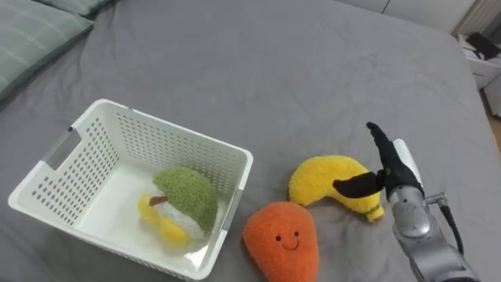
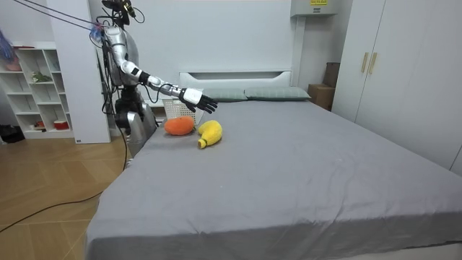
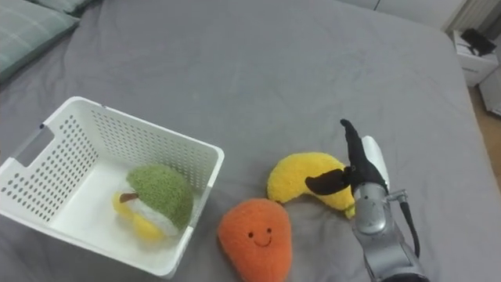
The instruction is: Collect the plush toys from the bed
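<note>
White perforated basket (image 1: 182, 147): lies on the grey bed (image 1: 274, 70) toward its left side, close to the edge nearest the robot. Holds one green and yellow plush toy (image 1: 188, 200), resting on the bottom against the right wall.

Orange plush toy (image 1: 283, 239) with a stitched smile: lies on the bed just beside the basket's near right corner, outside it.

Yellow banana plush toy (image 1: 329, 180): lies just right of the orange one, also outside the basket.

Right robot hand (image 1: 391, 174): enters from the lower right with fingers straight and spread, thumb stretched sideways across the banana's right end. Grips nothing.

Pillows (image 1: 31, 35): occupy the bed's far left corner.

Room view: places the robot standing on the wooden floor (image 2: 50, 188) at the bed's long side near the headboard (image 2: 234, 76), right arm stretched out over the bed. Shows the hand raised above the two loose toys and clear of them, a gap not readable from the eye views. Adds a shelf unit (image 2: 36, 87) behind the robot and a wardrobe (image 2: 404, 65) beyond the bed's opposite side.
</note>
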Motion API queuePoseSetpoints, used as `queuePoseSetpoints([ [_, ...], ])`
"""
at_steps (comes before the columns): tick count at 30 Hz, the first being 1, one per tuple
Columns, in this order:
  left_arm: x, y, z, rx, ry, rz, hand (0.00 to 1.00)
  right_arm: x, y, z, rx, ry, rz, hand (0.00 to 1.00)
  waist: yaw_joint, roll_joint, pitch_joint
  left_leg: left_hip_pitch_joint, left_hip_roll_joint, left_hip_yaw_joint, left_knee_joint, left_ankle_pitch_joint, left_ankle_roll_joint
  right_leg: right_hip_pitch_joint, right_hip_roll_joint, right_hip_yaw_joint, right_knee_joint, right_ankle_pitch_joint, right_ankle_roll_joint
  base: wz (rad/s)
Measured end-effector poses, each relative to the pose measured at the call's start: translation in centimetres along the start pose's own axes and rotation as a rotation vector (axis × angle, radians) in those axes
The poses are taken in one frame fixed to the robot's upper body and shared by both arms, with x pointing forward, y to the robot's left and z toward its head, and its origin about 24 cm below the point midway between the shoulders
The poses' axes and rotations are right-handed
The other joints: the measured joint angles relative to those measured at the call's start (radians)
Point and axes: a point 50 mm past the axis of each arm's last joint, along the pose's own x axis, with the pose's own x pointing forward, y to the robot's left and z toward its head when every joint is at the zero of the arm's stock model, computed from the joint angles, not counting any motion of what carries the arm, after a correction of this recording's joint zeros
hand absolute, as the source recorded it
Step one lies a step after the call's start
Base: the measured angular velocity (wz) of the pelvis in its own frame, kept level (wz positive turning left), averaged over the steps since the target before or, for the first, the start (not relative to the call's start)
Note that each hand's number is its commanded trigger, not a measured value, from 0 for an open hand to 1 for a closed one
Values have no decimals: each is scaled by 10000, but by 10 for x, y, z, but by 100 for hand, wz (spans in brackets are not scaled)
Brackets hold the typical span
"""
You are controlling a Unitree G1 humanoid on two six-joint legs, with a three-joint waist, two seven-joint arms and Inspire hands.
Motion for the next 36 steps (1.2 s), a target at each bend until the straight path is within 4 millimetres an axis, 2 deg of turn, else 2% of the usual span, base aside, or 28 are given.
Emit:
queuePoseSetpoints([
  [2, 0, 1, 1, 22, -31, 31, 0, 7, -3, 2, 199, 224, -124, 0, 27, -57, 12, -164, 28, 65, 74, 17, -11, -174, 12, 2, 1, 45, -20, -5],
  [6, 3, 2, 15, -26, -419, 62, 0, 15, -7, 6, 321, 310, -500, 0, 37, -210, 98, -580, 42, 65, 178, 39, -10, -514, 23, 3, -17, 93, -37, 0],
  [9, 4, 2, 24, -75, -719, -8, 0, 16, -7, -1, 314, 655, -472, 0, 61, -291, 158, -799, 38, 30, 200, 49, -8, -719, 19, -14, -23, 98, -33, 3],
  [15, 8, 3, 40, -299, -1098, -154, 0, 15, -11, -21, 123, 1587, -482, 0, 264, -311, 213, -1172, 50, -59, 256, 56, -16, -1055, 15, -183, -45, 104, -36, 4],
  [18, 9, 4, 46, -214, -1236, -167, 0, 21, -17, -16, -244, 1521, -531, 0, 279, -326, 336, -1518, 56, -59, 345, 59, -21, -1326, 14, -214, -43, 124, -66, 0],
  [19, 9, 5, 49, -190, -1301, -147, 0, 23, -19, -11, -418, 1421, -522, 0, 280, -356, 353, -1697, 60, -63, 388, 68, -32, -1507, 16, -254, -38, 152, -92, 0],
  [21, 10, 5, 53, -137, -1395, -155, 0, 26, -21, -7, -489, 1375, -569, 0, 283, -378, 368, -1960, 68, -118, 480, 81, -39, -1715, 31, -297, -52, 196, -112, 8],
  [30, 11, 6, 61, -42, -1504, -154, 0, 22, -16, -21, -1137, 1913, -375, 0, 556, -380, 366, -2311, 74, -217, 488, 88, -43, -2028, 22, -406, -51, 198, -112, 2],
  [36, 11, 3, 62, 147, -1584, -225, 0, 22, -17, -25, -1198, 2144, -401, 0, 579, -374, 368, -2336, 61, -390, 475, 89, -41, -2023, 17, -446, -51, 197, -112, 4],
])
